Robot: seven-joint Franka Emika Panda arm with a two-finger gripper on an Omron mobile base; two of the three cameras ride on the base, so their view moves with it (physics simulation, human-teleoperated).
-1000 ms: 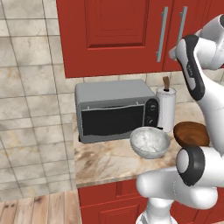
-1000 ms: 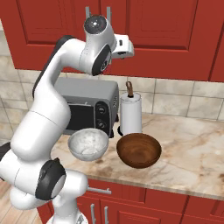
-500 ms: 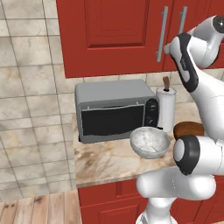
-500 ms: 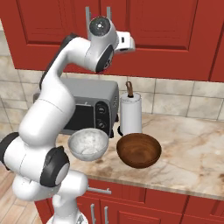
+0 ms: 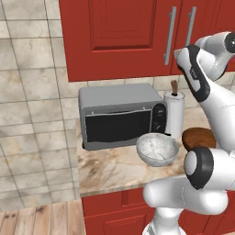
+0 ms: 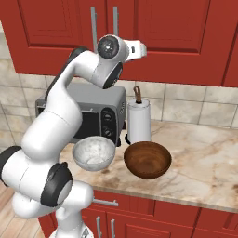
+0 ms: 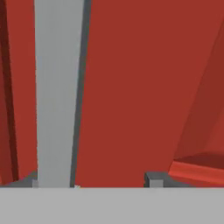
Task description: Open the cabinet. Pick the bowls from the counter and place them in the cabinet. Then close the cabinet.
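The cabinet (image 5: 124, 36) hangs red above the counter (image 5: 110, 170), both doors shut, its two grey bar handles (image 5: 170, 34) side by side. My gripper (image 7: 92, 180) is raised at the doors. In the hand view, one grey handle (image 7: 59, 92) stands between the fingertips (image 7: 153, 179), close to the left one, with a gap on its right. The jaws are open around it. The marble bowl (image 5: 157, 149) (image 6: 93, 153) and the wooden bowl (image 5: 198, 137) (image 6: 147, 159) sit side by side on the counter (image 6: 204, 162).
A grey microwave (image 5: 119, 114) (image 6: 93, 116) stands at the back of the counter, with an upright paper towel roll (image 5: 174, 112) (image 6: 138, 120) to its right. Red base cabinets (image 6: 153, 218) lie below. The tiled wall (image 5: 32, 114) borders the left.
The hand has shifted slightly in toward the cabinet handles, and its jaws have narrowed somewhat. The bowls and the doors have not moved.
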